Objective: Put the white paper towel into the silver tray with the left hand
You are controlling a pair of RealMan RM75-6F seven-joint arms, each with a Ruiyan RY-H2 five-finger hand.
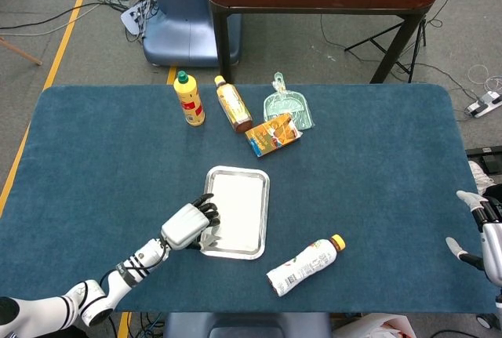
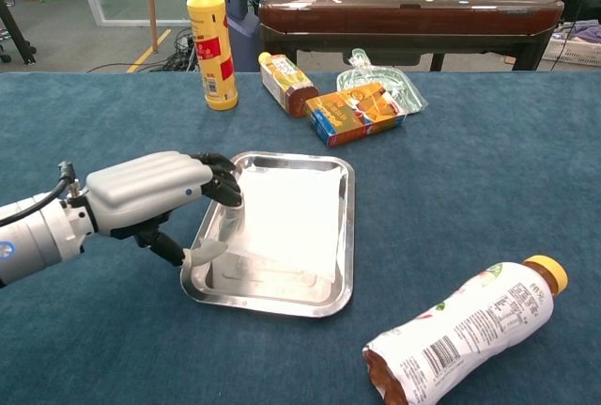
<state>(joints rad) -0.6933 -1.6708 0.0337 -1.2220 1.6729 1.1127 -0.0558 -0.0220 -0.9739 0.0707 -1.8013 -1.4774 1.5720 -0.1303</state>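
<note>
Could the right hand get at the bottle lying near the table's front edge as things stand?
Probably yes. The right hand hangs open off the table's right edge, and only bare blue table lies between it and the lying bottle.

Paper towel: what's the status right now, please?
Left hand open at tray's left rim. White paper towel flat inside silver tray. Right hand idle, far right. Nothing blocking.

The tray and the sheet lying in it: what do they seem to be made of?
The silver tray looks like polished metal, probably steel: its rim shines and mirrors light. The white paper towel looks like thin matte paper, lying flat with no gloss.
</note>
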